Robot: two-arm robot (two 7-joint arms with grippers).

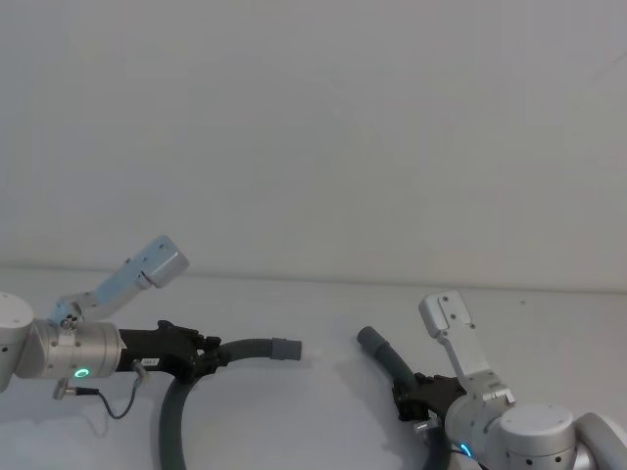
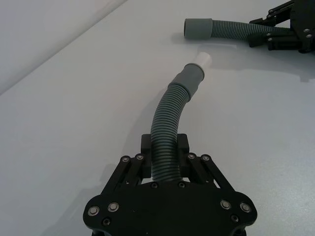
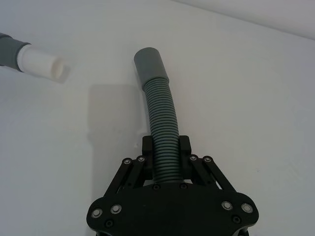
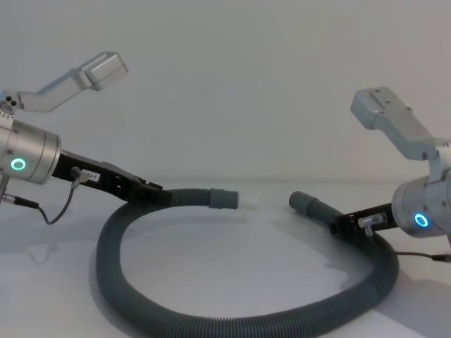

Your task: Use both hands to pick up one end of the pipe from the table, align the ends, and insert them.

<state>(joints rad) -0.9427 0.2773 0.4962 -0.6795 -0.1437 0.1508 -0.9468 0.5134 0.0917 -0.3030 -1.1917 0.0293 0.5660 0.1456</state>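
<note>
Grey ribbed pipe (image 4: 211,325), left end effector (image 2: 165,146) clamped behind white-tipped cuff (image 2: 192,77), right end effector (image 3: 165,146) clamped behind plain cuff (image 3: 149,63)

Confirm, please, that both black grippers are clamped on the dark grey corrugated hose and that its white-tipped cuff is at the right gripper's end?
Not quite: the left wrist view shows the white-tipped grey cuff ahead of the black left gripper; the plain grey cuff lies ahead of the right gripper. Both are indeed clamped on the dark grey corrugated hose.
</note>
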